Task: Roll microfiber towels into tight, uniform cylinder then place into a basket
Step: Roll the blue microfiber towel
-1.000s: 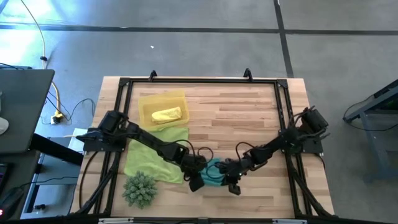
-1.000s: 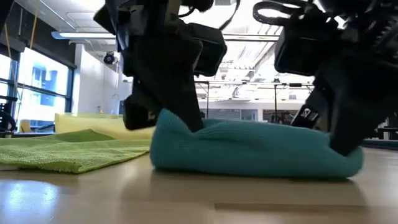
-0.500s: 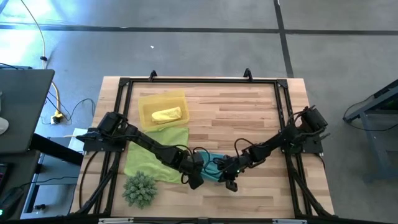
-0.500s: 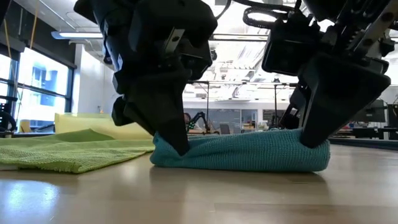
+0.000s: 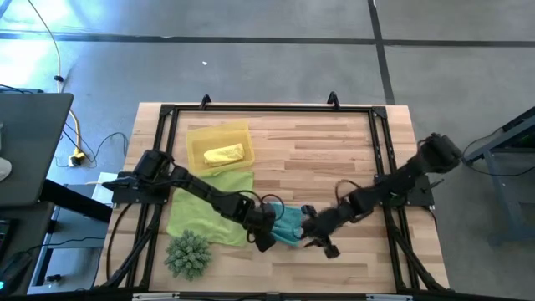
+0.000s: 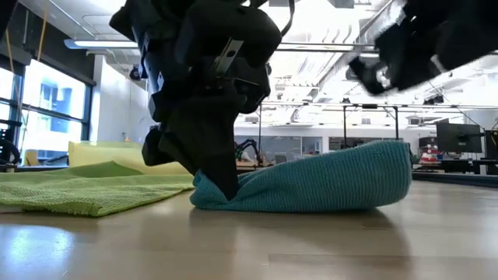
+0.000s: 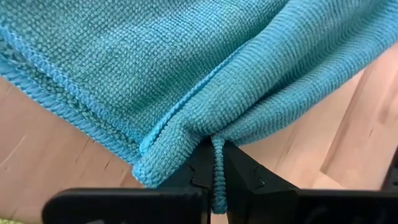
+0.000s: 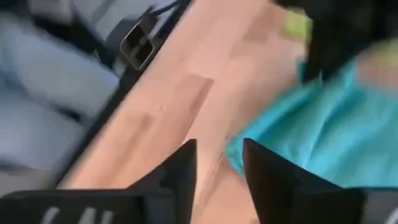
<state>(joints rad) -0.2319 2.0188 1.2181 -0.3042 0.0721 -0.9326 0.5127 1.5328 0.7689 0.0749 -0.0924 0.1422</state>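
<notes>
The teal towel [image 5: 289, 224] lies loosely rolled on the table near the front, seen in the low view as a thick roll [image 6: 327, 187]. My left gripper [image 7: 216, 177] is shut on its left end. My right gripper [image 8: 219, 167] hangs open above and off the roll's right end [image 6: 393, 167], touching nothing. It shows blurred in the low view [image 6: 397, 58]. A rolled yellow towel [image 5: 224, 155] lies in the basket [image 5: 199, 138] at the far left. The lime green towel [image 5: 209, 201] lies flat in front of the basket. My left gripper pinches a narrow ridge of cloth [image 7: 216, 146] between its two fingers at the teal towel's left end [image 6: 210, 190]. The fingers slant down from above and from the table's left. The towel rests on the table, slack, with its hemmed edge folded beside the fingers.
A spiky green plant-like ball [image 5: 188, 255] sits at the near left corner, close to the lime towel. A black frame [image 5: 380, 159] runs around the table's edge. Bare wood stretches over the far and right parts of the table.
My right gripper has let go of the teal towel's right end, risen clear of it and rolled about its own line, drifting toward the table's right. That end now stands up higher and looser. The left end stays pinned under my left gripper.
</notes>
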